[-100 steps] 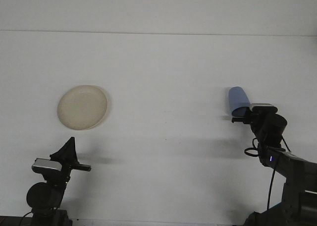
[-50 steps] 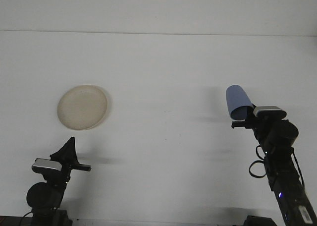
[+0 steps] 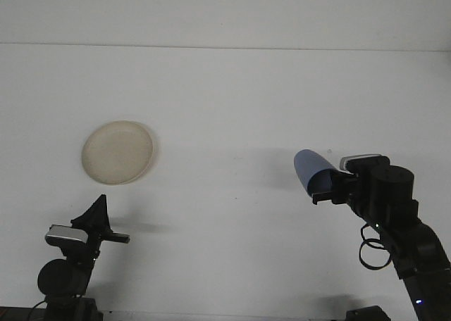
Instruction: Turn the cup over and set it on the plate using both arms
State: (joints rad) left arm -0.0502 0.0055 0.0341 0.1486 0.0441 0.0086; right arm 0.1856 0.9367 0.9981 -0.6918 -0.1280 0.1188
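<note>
A blue cup (image 3: 311,169) hangs above the white table at the right, tilted with its closed end up and to the left. My right gripper (image 3: 327,192) is shut on its lower end. The cream plate (image 3: 117,151) lies flat on the table at the left, far from the cup. My left gripper (image 3: 96,219) rests low at the front left, below the plate, its black fingers shut and holding nothing.
The white table (image 3: 225,110) stretches between plate and cup, with its far edge meeting a white wall at the top. The right arm's cables loop below its wrist.
My right gripper has carried the blue cup up off the table and then leftward and nearer, tilting it further. The left arm and the plate have not moved.
</note>
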